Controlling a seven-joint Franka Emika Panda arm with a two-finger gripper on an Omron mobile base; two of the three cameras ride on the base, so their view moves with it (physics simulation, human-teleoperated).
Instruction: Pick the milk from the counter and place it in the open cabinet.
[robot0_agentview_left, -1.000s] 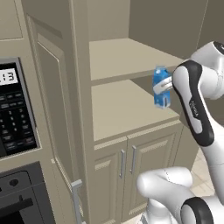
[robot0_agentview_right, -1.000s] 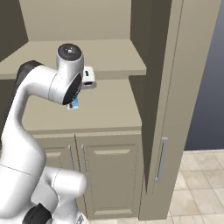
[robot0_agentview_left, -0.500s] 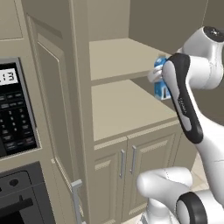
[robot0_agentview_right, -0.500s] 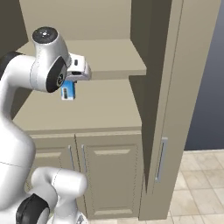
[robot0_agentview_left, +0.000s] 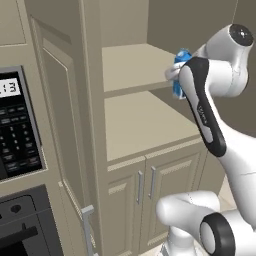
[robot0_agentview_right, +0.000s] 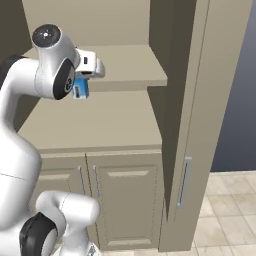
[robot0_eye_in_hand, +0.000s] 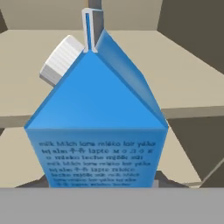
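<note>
Now you are holding the milk (robot0_agentview_left: 180, 74) up in the air, right at the front of the open cabinet (robot0_agentview_left: 135, 125), and the job is to put it inside. The big cabinet has two flat tan shelves. The upper shelf (robot0_agentview_right: 125, 65) is about level with the carton, and the lower shelf (robot0_agentview_right: 95, 120) is wide and bare beneath it. Below are two closed doors with silver handles (robot0_agentview_left: 145, 185).

To do this step well, pick one shelf and stick with it. I think the upper one is easier, because it has more room above it. Watch the front edge of the upper shelf, since the carton hangs very close to it and could bump it. Move in slowly, keep the carton standing straight, and bring its bottom down flat on the shelf before you let go. Set it well back from the edge so it will not tip out.

Your pincer (robot0_agentview_right: 82, 80) is squeezed tight on the milk, holding it by its sides.

The milk is a small blue carton with a pointed roof top. In the hand view it has a white ribbed cap (robot0_eye_in_hand: 61, 59) on one slope, and rows of tiny dark words across its front. It looks light and a bit easy to knock over.
</note>
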